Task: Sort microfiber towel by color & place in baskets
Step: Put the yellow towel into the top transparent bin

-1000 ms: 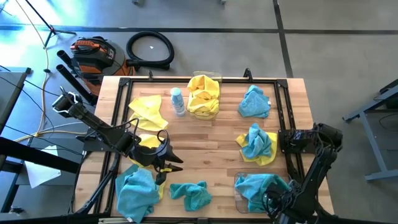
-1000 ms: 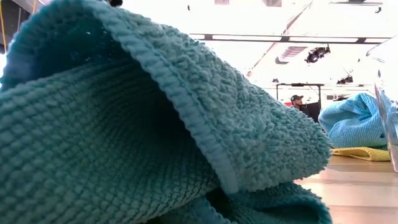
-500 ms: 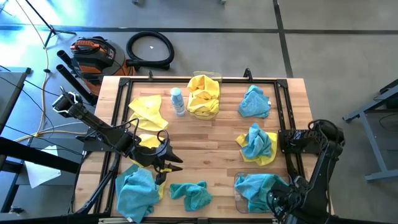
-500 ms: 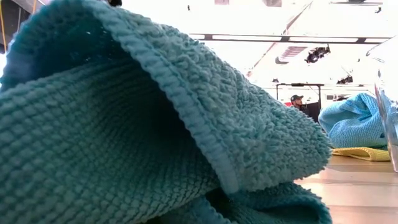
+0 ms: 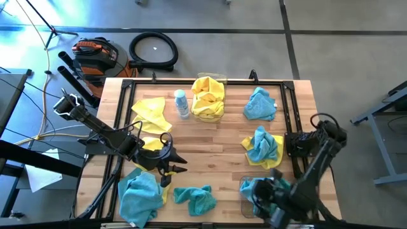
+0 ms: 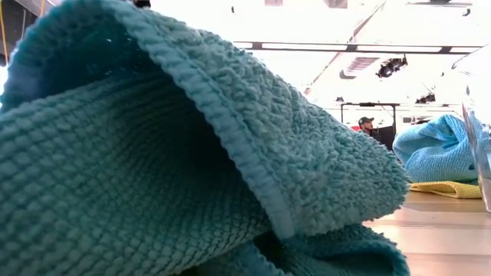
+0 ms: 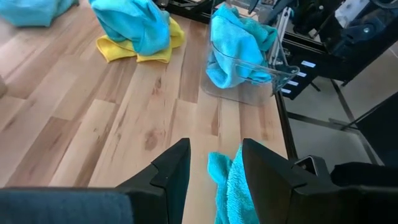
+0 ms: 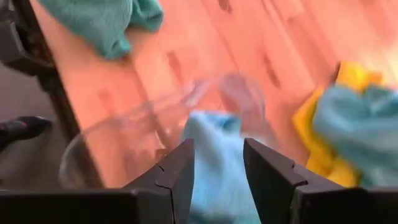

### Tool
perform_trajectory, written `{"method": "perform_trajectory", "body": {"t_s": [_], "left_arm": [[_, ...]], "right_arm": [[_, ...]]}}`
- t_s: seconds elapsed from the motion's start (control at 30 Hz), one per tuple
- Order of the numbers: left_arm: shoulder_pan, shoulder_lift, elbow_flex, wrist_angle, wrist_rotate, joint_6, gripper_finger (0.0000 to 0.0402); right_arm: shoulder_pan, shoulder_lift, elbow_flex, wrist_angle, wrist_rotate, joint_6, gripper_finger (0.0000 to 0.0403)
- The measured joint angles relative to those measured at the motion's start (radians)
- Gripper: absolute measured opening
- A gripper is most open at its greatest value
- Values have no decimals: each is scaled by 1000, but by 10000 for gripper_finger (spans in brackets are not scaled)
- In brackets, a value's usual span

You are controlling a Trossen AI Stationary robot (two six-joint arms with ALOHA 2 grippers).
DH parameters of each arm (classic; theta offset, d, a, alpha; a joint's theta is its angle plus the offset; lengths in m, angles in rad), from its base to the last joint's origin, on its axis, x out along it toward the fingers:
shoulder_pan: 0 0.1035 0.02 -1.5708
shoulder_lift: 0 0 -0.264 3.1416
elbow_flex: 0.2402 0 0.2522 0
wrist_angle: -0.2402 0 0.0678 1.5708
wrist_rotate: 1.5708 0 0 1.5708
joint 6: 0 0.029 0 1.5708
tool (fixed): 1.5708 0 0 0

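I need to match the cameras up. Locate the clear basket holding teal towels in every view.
High view: clear basket, at the table's near-right corner.
Low view: probably the clear wall at the right edge.
Left wrist view: ahead, across the table.
Right wrist view: just beyond the right gripper.
Shared landmark: the teal-on-yellow towel pile beside it.

One basket [image 5: 210, 98] at table's [image 5: 222, 137] far edge, another [image 5: 249, 194] near-right

A light wooden plank table [image 5: 216, 143] stands on smooth grey concrete floor [image 5: 343, 38]. On the floor beyond its far-left corner lie a coiled black hose [image 5: 153, 50] and an orange-and-black machine [image 5: 95, 56]. Bright ceiling lighting [image 6: 307, 23] fills the room behind.
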State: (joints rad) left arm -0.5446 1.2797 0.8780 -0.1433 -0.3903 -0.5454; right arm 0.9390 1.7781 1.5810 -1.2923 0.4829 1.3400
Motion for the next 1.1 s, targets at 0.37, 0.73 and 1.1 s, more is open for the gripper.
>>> {"method": "perform_trajectory", "body": {"t_s": [0.37, 0.73, 1.1], "left_arm": [[0, 0, 0, -9, -10, -1, 133], [1, 0, 0, -78, -48, -19, 133], [3, -1, 0, -130, -204, -19, 133]], "right_arm": [[-327, -10, -174, 433, -72, -632, 106], [-479, -268, -522, 800, -14, -847, 96], [-526, -522, -926, 1192, 31, -741, 96]]}}
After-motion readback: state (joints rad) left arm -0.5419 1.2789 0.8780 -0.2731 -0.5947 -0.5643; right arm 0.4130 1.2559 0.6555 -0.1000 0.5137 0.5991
